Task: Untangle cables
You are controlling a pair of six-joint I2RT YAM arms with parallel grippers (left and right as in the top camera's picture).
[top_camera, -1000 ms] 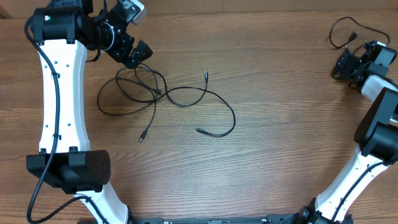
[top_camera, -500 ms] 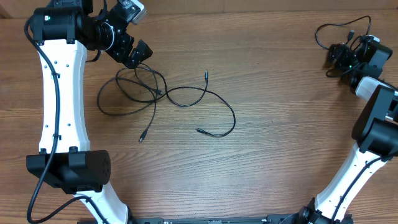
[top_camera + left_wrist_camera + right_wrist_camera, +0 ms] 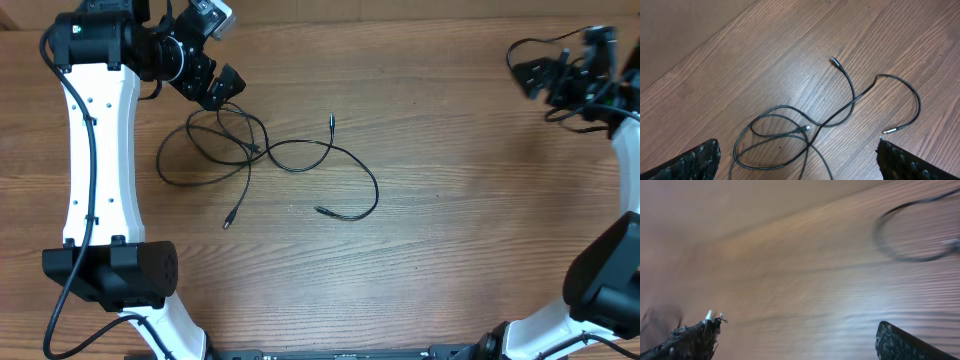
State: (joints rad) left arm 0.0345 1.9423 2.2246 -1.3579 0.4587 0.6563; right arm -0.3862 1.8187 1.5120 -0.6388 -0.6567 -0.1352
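Observation:
The tangled cables [image 3: 205, 150] lie at the centre-left of the table: overlapping loops, and one strand [image 3: 350, 170] running right to two free plugs. My left gripper [image 3: 215, 90] hovers over the far edge of the loops, open. In the left wrist view the loops [image 3: 770, 145] lie between and ahead of the open left gripper [image 3: 797, 150], and a metal-tipped plug [image 3: 834, 60] lies farther off. My right gripper [image 3: 540, 78] is at the far right, open, next to another thin cable loop [image 3: 515, 52]. The right wrist view is blurred; that loop [image 3: 890, 250] shows beyond the open right gripper [image 3: 799, 325].
The wooden table's far edge [image 3: 400, 18] runs close behind both grippers. The left arm's white link [image 3: 95, 150] stretches along the left side. A small metal-tipped bit [image 3: 709, 315] shows at the right gripper's left fingertip; I cannot tell what it is.
My right arm has swung up and left at the far right, and the thin cable loop there has shifted left with it. The left arm and the centre cables have not moved.

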